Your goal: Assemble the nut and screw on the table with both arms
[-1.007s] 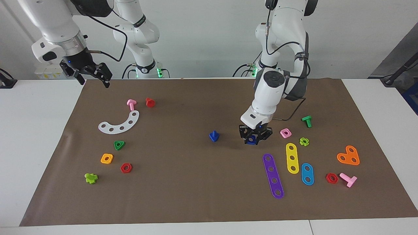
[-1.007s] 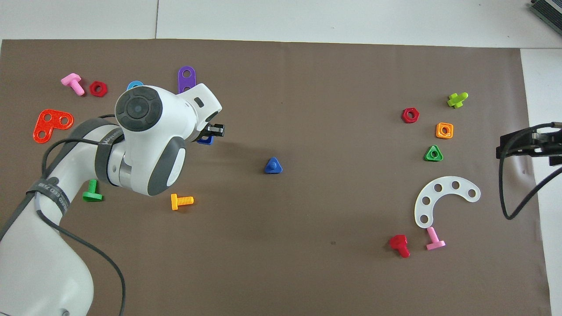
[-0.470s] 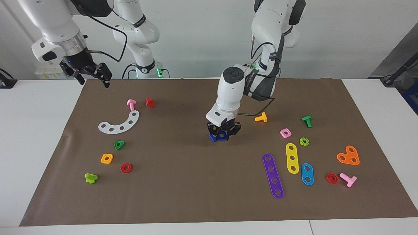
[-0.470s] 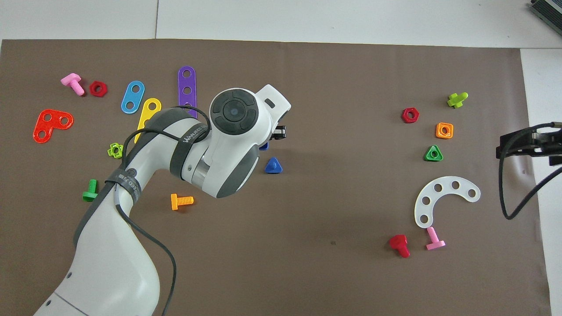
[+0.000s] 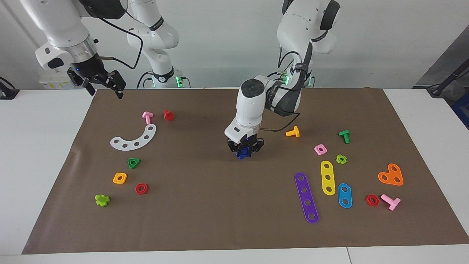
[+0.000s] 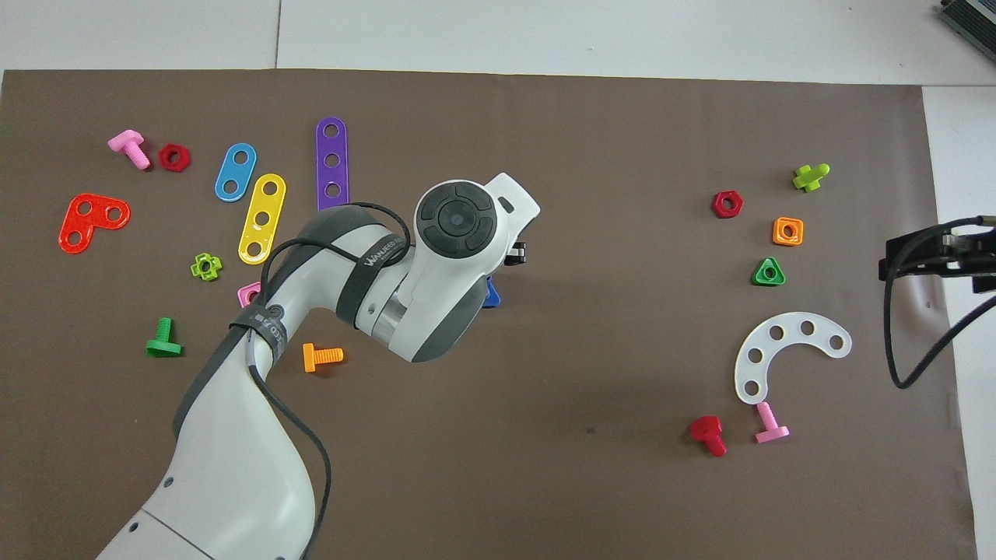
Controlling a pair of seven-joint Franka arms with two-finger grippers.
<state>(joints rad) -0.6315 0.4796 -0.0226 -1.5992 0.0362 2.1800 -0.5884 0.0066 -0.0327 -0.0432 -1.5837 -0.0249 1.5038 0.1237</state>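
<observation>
The nut (image 5: 244, 150) sits clamped between the fingers of the left end effector (image 5: 244, 149), low over the middle of the brown mat, and it is directly above the screw (image 5: 240, 156), which stands on the mat with its triangular head down; whether nut and screw touch cannot be told. In the overhead view only a blue corner of the screw (image 6: 491, 295) shows from under the left arm's wrist, and the nut is hidden there. The left arm reaches in from its own end of the tabletop (image 5: 44, 154), bent over so that the left end effector points straight down. Out from that end effector toward the left arm's end lie an orange bolt (image 5: 293, 132), a pink square nut (image 5: 320, 149), a green bolt (image 5: 344, 136), a light green nut (image 5: 341, 158), and the purple strip (image 5: 306, 197), yellow strip (image 5: 328, 177) and blue strip (image 5: 344, 195). Toward the right arm's end lie a red bolt (image 5: 168, 115), a pink bolt (image 5: 147, 117), a white curved strip (image 5: 134, 139), a green triangular nut (image 5: 133, 162), an orange square nut (image 5: 119, 178) and a red hex nut (image 5: 141, 189). The right end effector (image 5: 104, 83) waits in the air over the middle of the mat's edge at the right arm's end, well apart from the left end effector, its fingers spread and holding nothing.
</observation>
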